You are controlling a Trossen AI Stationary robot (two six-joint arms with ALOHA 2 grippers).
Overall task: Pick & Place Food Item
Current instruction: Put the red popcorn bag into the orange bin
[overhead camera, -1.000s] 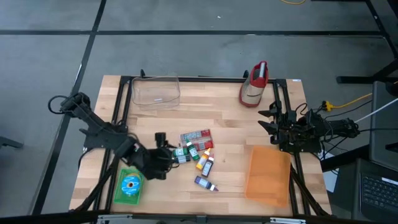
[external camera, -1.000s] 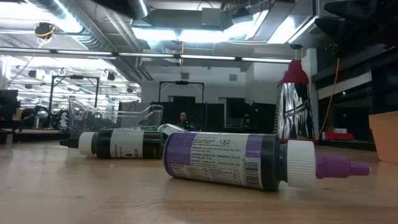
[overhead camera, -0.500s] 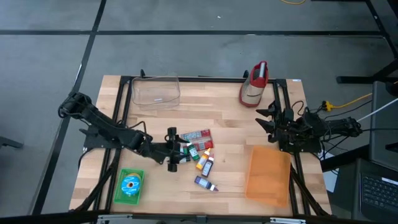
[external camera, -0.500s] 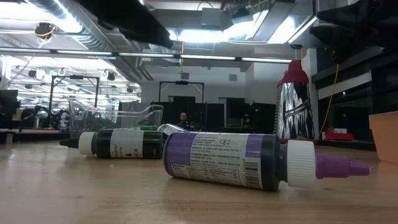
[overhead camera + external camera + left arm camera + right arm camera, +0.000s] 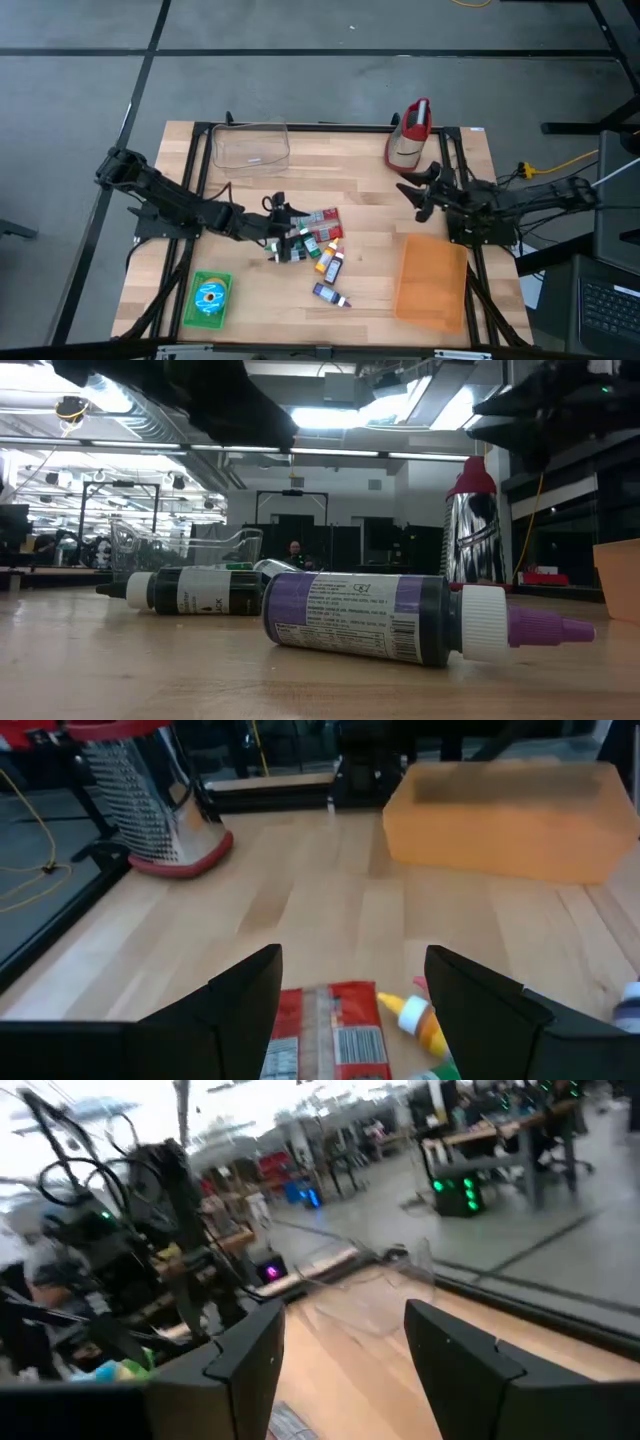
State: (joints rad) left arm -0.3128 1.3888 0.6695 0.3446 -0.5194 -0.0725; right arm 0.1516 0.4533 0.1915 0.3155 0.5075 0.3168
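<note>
We hold the left gripper with fingers apart, directly over the cluster's near edge; the red food packet lies just ahead between them. Risk: closing may also catch the adjacent yellow bottle. The right gripper, also spread, is moving, well apart.

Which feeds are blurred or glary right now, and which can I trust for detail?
Right wrist view: motion-smeared, the clear container barely readable. Left wrist view: soft, though the red packet and orange box show. Low view: sharp on the purple bottle, ceiling lights glaring. High view: evenly lit and the safest for detail.
</note>
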